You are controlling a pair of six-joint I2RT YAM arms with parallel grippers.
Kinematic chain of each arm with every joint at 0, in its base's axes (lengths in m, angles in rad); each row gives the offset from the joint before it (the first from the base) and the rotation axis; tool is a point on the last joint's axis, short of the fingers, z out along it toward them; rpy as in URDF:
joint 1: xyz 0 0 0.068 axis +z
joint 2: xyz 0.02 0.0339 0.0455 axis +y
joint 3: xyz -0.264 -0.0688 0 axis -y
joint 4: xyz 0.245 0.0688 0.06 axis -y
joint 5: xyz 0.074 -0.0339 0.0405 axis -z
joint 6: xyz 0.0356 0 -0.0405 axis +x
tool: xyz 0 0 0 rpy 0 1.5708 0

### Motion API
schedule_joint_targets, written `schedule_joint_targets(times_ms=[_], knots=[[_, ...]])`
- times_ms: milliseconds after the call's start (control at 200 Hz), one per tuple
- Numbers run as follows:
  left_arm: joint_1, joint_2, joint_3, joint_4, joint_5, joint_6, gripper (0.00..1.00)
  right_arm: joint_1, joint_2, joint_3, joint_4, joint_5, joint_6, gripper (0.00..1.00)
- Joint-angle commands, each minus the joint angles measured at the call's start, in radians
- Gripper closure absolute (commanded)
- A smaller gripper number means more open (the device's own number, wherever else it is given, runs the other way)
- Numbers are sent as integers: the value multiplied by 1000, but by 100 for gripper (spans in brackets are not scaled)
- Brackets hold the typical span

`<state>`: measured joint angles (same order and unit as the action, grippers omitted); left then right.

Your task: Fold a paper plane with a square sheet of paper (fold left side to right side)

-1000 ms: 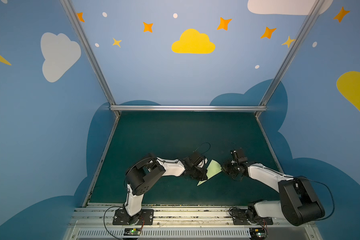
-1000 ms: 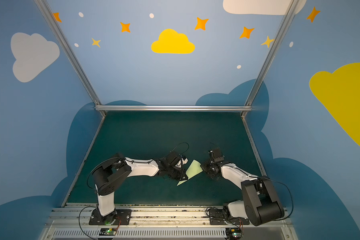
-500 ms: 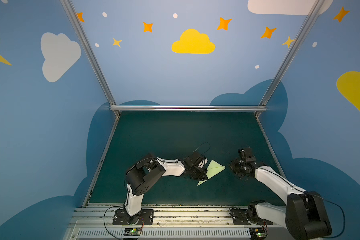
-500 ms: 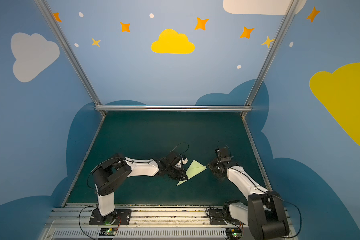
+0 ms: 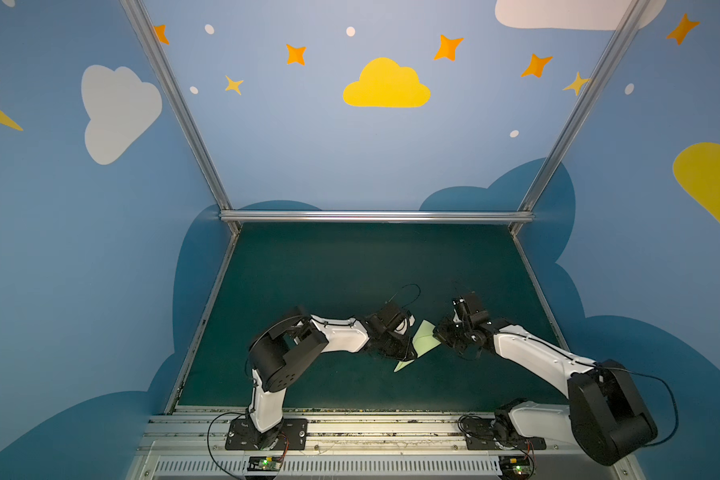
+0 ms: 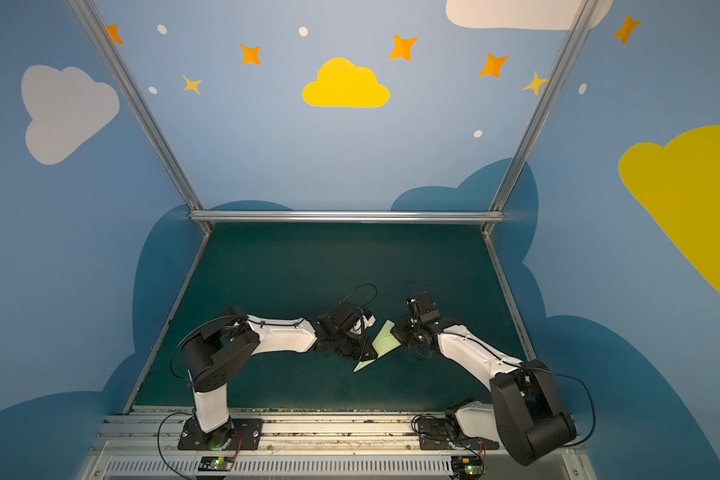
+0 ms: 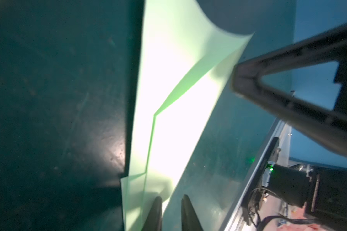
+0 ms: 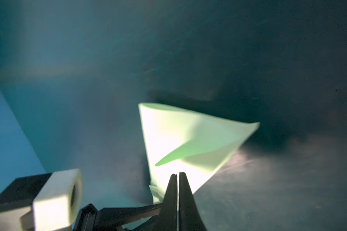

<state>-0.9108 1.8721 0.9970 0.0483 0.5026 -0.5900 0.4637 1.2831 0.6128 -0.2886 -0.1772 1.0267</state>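
Moved: the right gripper is back at the paper plane, having stood just clear of it half a second ago. The left gripper keeps its place.
Plane: pale green, lying on the dark green mat between the two grippers, its thin point toward the front rail.
Hidden: in both top views the left gripper covers the plane's left edge. Its upper flap curls up off the mat in the left wrist view.
Left tool: jaws a narrow gap apart, with the paper running in behind one finger. Whether it is still pinched cannot be told.
Right tool: jaws pressed together, tip touching the plane's edge. No sheet is visible between them.
Blur: the right wrist view is smeared, so the creases are hard to trace.
Around: a white block on the left arm stands beside the right gripper's fingers. Blue walls with clouds enclose the mat.
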Motion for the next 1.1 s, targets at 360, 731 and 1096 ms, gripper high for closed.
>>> schedule_joint_targets(times_ms=[360, 731, 1096], knots=[[127, -87, 103, -192, -10, 69, 42, -16, -201, -170, -62, 40, 13, 100], [133, 163, 292, -232, 162, 103, 43, -72, -117, -265, 111, -88, 6, 100], [88, 202, 290, -172, 186, 40, 52, -93, -49, -293, 181, -125, -7, 100]])
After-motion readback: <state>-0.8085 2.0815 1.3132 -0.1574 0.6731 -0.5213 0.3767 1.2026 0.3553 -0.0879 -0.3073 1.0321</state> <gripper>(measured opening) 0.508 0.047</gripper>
